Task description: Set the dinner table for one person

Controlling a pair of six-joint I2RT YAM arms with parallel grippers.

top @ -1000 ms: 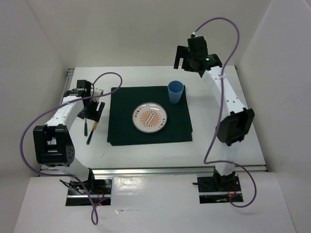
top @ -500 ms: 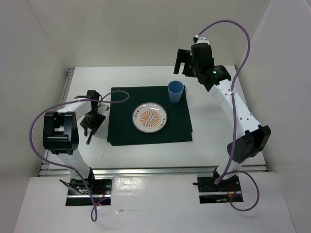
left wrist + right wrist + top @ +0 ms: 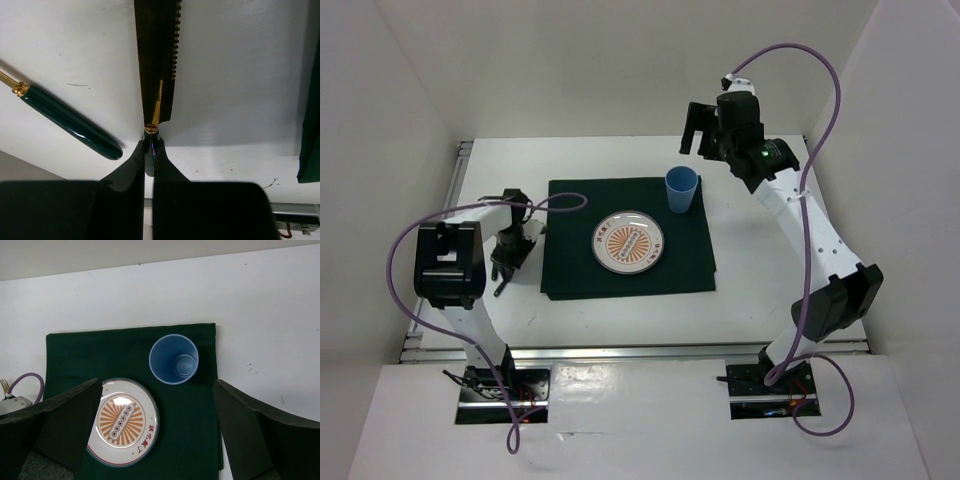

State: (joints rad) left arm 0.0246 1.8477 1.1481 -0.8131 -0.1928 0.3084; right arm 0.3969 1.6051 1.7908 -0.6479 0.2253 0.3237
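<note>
My left gripper [image 3: 508, 258] is down at the left of the dark green placemat [image 3: 570, 272] on the white dinner table [image 3: 620, 322]. Its jaws are shut [image 3: 150, 150] on the dark green handle of a knife [image 3: 159, 60], whose gold serrated blade points away from the fingers. A second green-handled utensil [image 3: 67, 121] lies just left of it. On the placemat sit a white plate with an orange sunburst [image 3: 629, 242] and a blue cup [image 3: 681, 189]. My right gripper [image 3: 703, 125] hangs open high above the cup [image 3: 173, 359], its jaws [image 3: 157, 390] holding nothing.
White walls close the table in at the back and on both sides. A silver rail [image 3: 650, 349] runs along the near edge, and another along the left edge [image 3: 458, 170]. The placemat's left edge [image 3: 311, 125] lies close to the right of the knife.
My left gripper has dropped onto the utensils and closed on the knife handle as that arm folded in. The right arm has lifted and straightened a little, its jaws still wide.
</note>
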